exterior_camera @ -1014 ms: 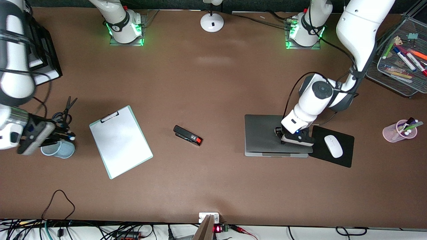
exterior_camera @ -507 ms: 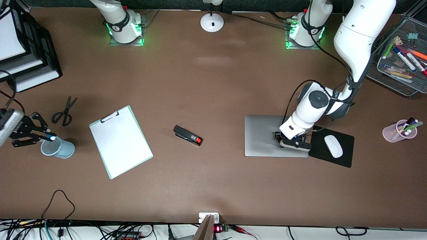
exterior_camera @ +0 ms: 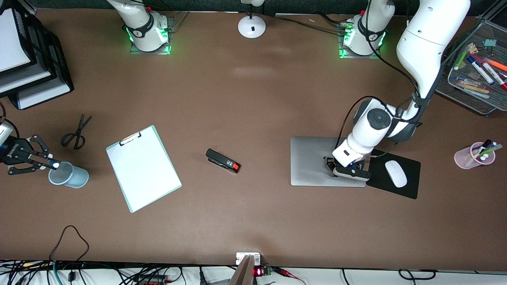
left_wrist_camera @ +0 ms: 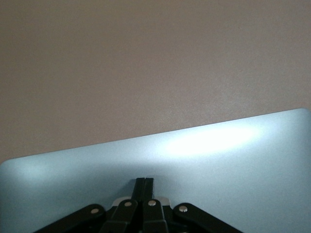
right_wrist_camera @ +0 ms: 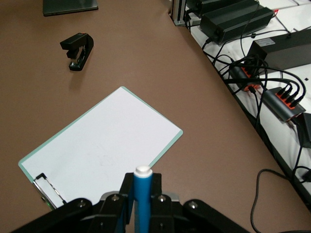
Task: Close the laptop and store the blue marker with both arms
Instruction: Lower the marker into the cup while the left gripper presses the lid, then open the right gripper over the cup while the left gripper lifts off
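The silver-grey laptop (exterior_camera: 313, 162) lies closed and flat on the table toward the left arm's end. My left gripper (exterior_camera: 332, 165) is shut, and its fingertips rest on the lid (left_wrist_camera: 204, 165), as the left wrist view (left_wrist_camera: 145, 181) shows. My right gripper (exterior_camera: 46, 162) is shut on the blue marker (exterior_camera: 53, 164) at the right arm's end of the table. The marker's white end sits at the rim of a light blue mesh cup (exterior_camera: 73, 177). In the right wrist view the marker (right_wrist_camera: 143, 194) stands between the fingers (right_wrist_camera: 127, 187).
A white clipboard (exterior_camera: 142, 168) and a black stapler (exterior_camera: 222, 160) lie between the cup and the laptop, and scissors lie near the cup. A white mouse (exterior_camera: 396, 173) sits on a black pad (exterior_camera: 410, 188) beside the laptop. A pink cup (exterior_camera: 473, 155) and a wire basket (exterior_camera: 467, 89) hold markers.
The laptop lid went from slightly raised to flat under my left gripper. My right gripper with the marker shifted a little toward the table's end by the cup.
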`<state>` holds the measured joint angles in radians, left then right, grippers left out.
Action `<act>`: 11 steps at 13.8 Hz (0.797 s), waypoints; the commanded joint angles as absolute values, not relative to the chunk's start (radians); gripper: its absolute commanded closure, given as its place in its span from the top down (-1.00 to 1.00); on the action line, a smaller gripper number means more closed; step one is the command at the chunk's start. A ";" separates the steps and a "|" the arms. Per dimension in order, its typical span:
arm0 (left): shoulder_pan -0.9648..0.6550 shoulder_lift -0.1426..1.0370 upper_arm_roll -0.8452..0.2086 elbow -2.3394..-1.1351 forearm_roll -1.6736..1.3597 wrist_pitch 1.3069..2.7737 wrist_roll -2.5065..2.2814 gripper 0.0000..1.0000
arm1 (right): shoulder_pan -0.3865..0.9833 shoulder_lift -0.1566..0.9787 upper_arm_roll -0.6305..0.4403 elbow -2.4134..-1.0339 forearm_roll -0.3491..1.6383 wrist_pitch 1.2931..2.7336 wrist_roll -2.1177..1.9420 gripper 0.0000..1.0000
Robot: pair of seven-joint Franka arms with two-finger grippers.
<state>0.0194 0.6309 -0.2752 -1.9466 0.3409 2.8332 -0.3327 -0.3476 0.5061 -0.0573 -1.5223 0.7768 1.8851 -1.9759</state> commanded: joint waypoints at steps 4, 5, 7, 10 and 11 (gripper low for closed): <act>0.018 0.526 -0.281 -1.937 0.370 2.668 -0.334 -1.00 | -0.419 0.558 -0.048 -1.489 0.894 1.862 -2.109 -1.00; 0.018 0.502 -0.290 -1.936 0.370 2.617 -0.334 -1.00 | -0.425 0.577 -0.048 -1.489 0.909 1.864 -2.129 -1.00; 0.018 0.462 -0.302 -1.937 0.368 2.528 -0.333 -1.00 | -0.437 0.613 -0.048 -1.489 0.951 1.862 -2.169 -1.00; 0.021 0.408 -0.331 -1.934 0.368 2.407 -0.333 -1.00 | -0.439 0.641 -0.046 -1.489 0.991 1.862 -2.212 -1.00; 0.021 0.384 -0.340 -1.933 0.368 2.351 -0.331 -1.00 | -0.439 0.643 -0.046 -1.489 0.991 1.862 -2.212 -1.00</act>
<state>0.0186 0.4378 -0.3254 -1.9232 0.3425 2.4368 -0.3313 -0.4247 0.6314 -0.0573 -1.5149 0.9646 1.8825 -2.1915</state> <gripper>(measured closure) 0.991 0.828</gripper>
